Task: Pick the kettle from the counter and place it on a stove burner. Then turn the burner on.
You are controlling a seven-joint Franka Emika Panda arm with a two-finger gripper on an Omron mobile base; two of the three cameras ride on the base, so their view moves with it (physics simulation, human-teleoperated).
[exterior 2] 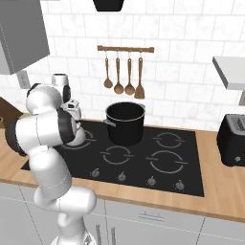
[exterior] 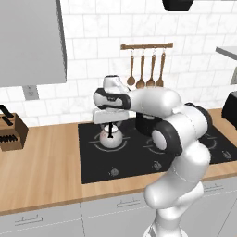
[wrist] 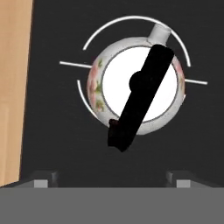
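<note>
Looking down from the hand, you see the kettle (wrist: pixel 136 92) sitting inside its burner ring (wrist: pixel 131 22), jaws spread wide and gripping nothing.

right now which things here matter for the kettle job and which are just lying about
For the job:
- kettle, sitting in the stove burner ring
- burner knobs
- claw, open above the kettle

Lying about:
- black pot
- knife block
- hanging wooden utensils
- toaster

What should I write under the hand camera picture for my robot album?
Open gripper above the kettle, which sits inside a burner ring on the black cooktop.
</note>
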